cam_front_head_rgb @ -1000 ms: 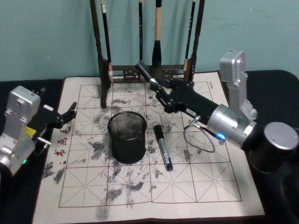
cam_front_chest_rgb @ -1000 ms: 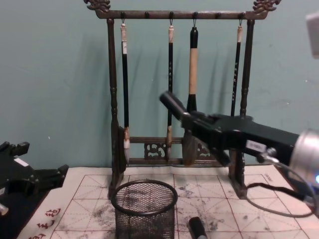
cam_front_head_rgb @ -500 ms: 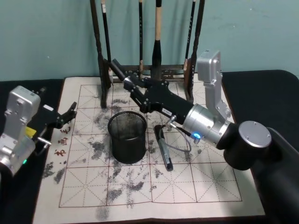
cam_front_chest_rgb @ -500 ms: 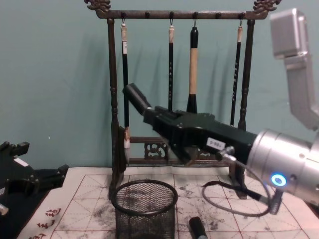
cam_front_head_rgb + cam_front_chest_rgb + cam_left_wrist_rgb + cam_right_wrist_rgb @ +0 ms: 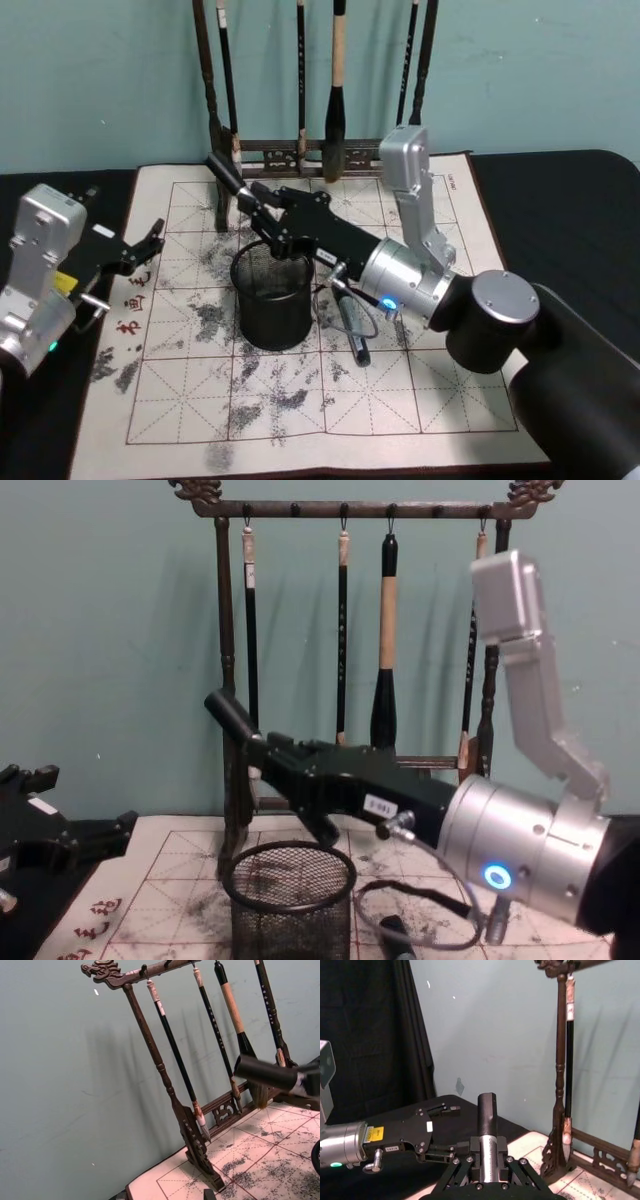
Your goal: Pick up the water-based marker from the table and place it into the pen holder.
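The black, round-barrelled water-based marker (image 5: 222, 170) has a pale band near the grip. It is held tilted just above the black wire-mesh pen holder (image 5: 270, 315), with its free end pointing toward the left post of the brush rack (image 5: 227, 630). The right gripper (image 5: 262, 208) has its jaws clamped on the marker. A second marker (image 5: 350, 325) lies on the ink-stained gridded mat (image 5: 420, 390), just right of the holder. The left gripper (image 5: 145, 245) sits at the mat's left edge with its jaws apart.

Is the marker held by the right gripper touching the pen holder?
Apart. The chest view shows the marker, clamped in the right gripper, tilted up just above the pen holder and its rim, with a gap between them.
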